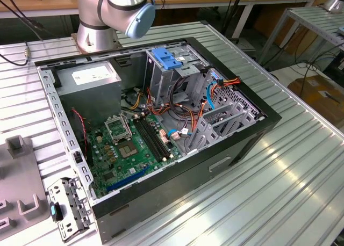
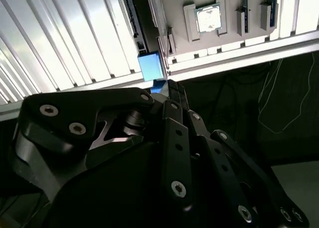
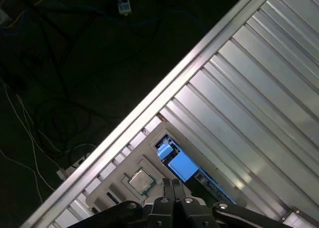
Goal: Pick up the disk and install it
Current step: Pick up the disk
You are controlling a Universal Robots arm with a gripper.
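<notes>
I am holding my pincer (image 3: pixel 172 182) clenched, grasping nothing, its tips pointing at the disk (image 3: pixel 182 164), which is lying near the edge of the ribbed desk (image 3: pixel 249 88), beside a square chip (image 3: pixel 141 180).

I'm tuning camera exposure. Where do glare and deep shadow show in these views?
Second wrist view: the ribbed table glares white, the gripper reads almost black. First wrist view: the floor is dark, the disk brightly lit. Exterior view: even light, mild sheen on the table.

Exterior view high over case (image 1: pixel 215 173); both wrist views share table (image 2: pixel 75 39) (image 3: pixel 249 88).
</notes>
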